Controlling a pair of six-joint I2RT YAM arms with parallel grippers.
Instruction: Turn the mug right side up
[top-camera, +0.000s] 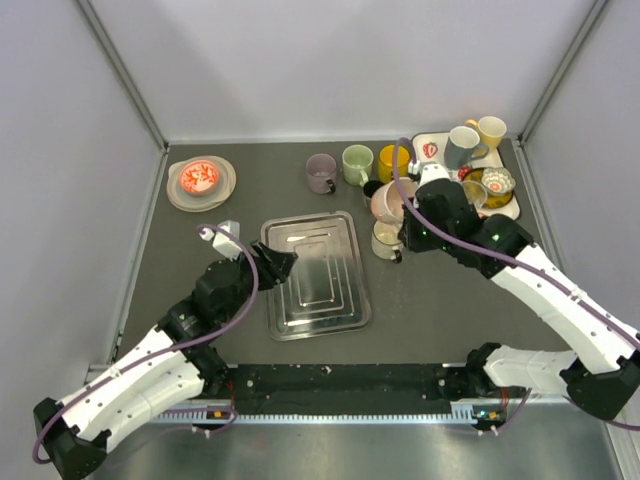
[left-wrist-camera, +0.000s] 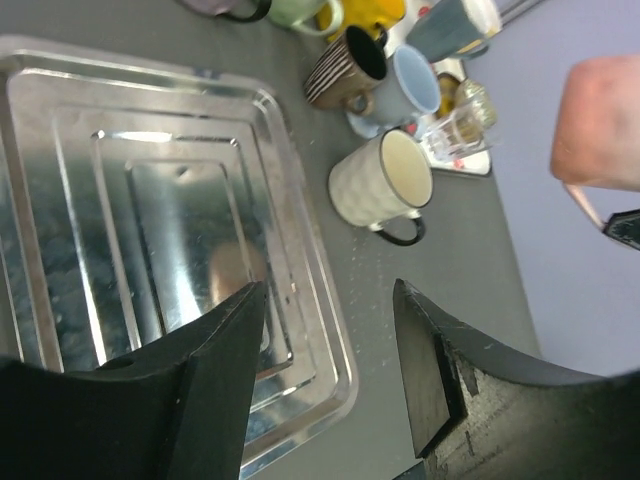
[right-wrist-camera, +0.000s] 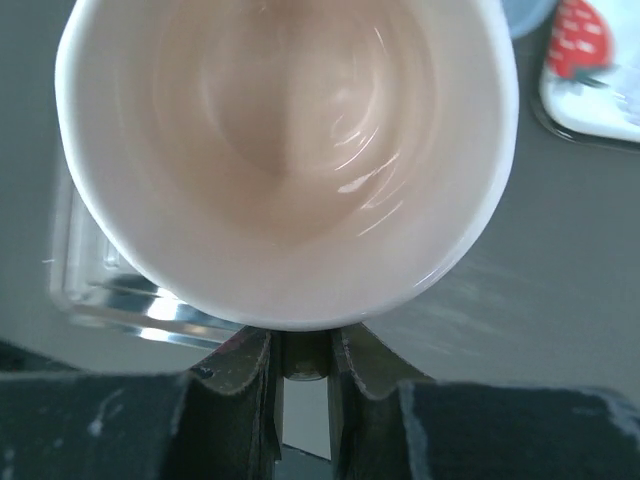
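My right gripper (top-camera: 408, 212) is shut on the handle of a pink mug (top-camera: 389, 199) and holds it above the table, right of the metal tray. In the right wrist view the mug's pale pink inside (right-wrist-camera: 290, 150) faces the camera and fills the frame, with the gripper (right-wrist-camera: 305, 345) closed on the handle just below the rim. The mug's outside also shows in the left wrist view (left-wrist-camera: 600, 120), in the air at the upper right. My left gripper (top-camera: 281, 265) is open and empty at the metal tray's left edge; its jaws (left-wrist-camera: 330, 300) stand about half open.
A metal tray (top-camera: 315, 272) lies mid-table. A cream mug (top-camera: 386, 241) stands under the held mug. Purple (top-camera: 321, 172), green (top-camera: 357, 163) and yellow (top-camera: 390, 162) mugs stand behind. A white tray (top-camera: 428, 141) holds several cups at the back right. A plate with a red bowl (top-camera: 200, 180) sits back left.
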